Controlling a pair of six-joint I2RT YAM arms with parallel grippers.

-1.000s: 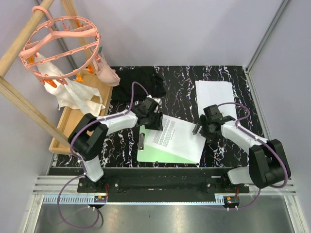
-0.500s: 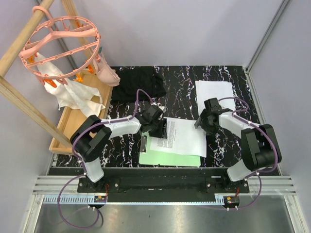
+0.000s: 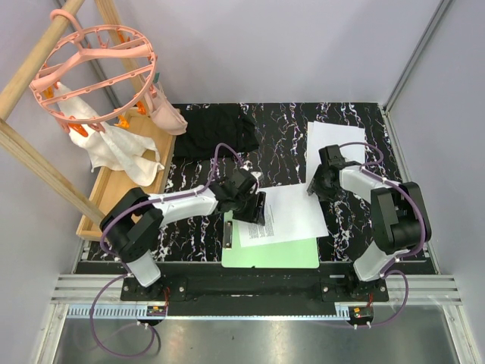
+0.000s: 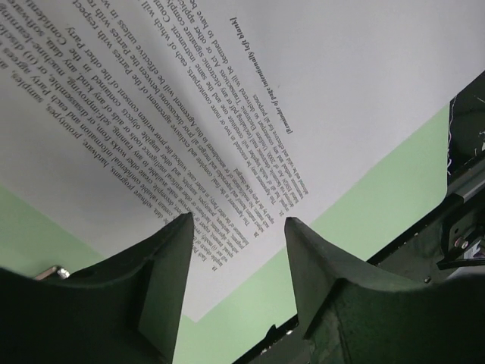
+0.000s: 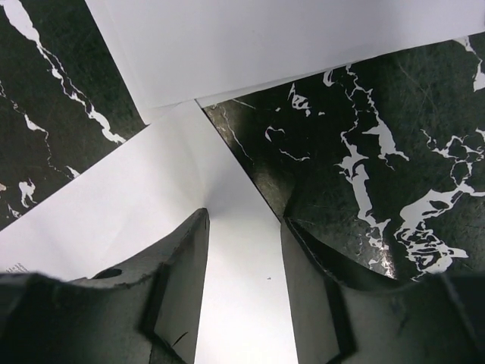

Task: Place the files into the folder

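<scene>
The folder, a light-green clipboard point(image 3: 273, 255), lies at the near middle of the table with its dark clip point(image 3: 229, 228) at its left end. A printed sheet point(image 3: 292, 216) lies askew on it, its far right corner out over the table. My left gripper point(image 3: 255, 209) is open over the sheet's left end; in the left wrist view point(image 4: 236, 224) text point(image 4: 189, 136) and green board point(image 4: 379, 189) show between its fingers. My right gripper point(image 3: 314, 186) is open at the sheet's far right corner point(image 5: 227, 250). Blank sheets point(image 3: 333, 142) lie at the back right and also show in the right wrist view point(image 5: 250, 45).
A black fabric piece point(image 3: 216, 133) lies at the back of the table. A wooden rack point(image 3: 114, 189) at the left bears a white cloth point(image 3: 121, 148) and a pink round hanger point(image 3: 95, 72). Walls close the back and the right side.
The clipboard and printed sheet have slid right and turned squarer to the table edge. My left gripper moved right and nearer over the sheet. My right gripper moved back to the sheet's far corner.
</scene>
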